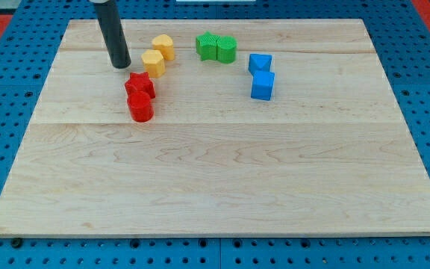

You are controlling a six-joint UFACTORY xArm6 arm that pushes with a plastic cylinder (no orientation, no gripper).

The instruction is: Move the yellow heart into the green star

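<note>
Two yellow blocks sit at the view's upper left: one (163, 46) nearer the top and one (153, 63) just below and left of it. The upper one is the heart. The green star (208, 46) lies to their right, touching a second green block (227, 50). My tip (120, 66) rests on the board just left of the lower yellow block, a small gap apart, and above the red blocks.
A red star (139, 84) and a red cylinder (139, 108) sit together below the yellow blocks. Two blue blocks (259, 63) (262, 86) lie right of the green pair. The wooden board (215, 187) rests on a blue pegboard.
</note>
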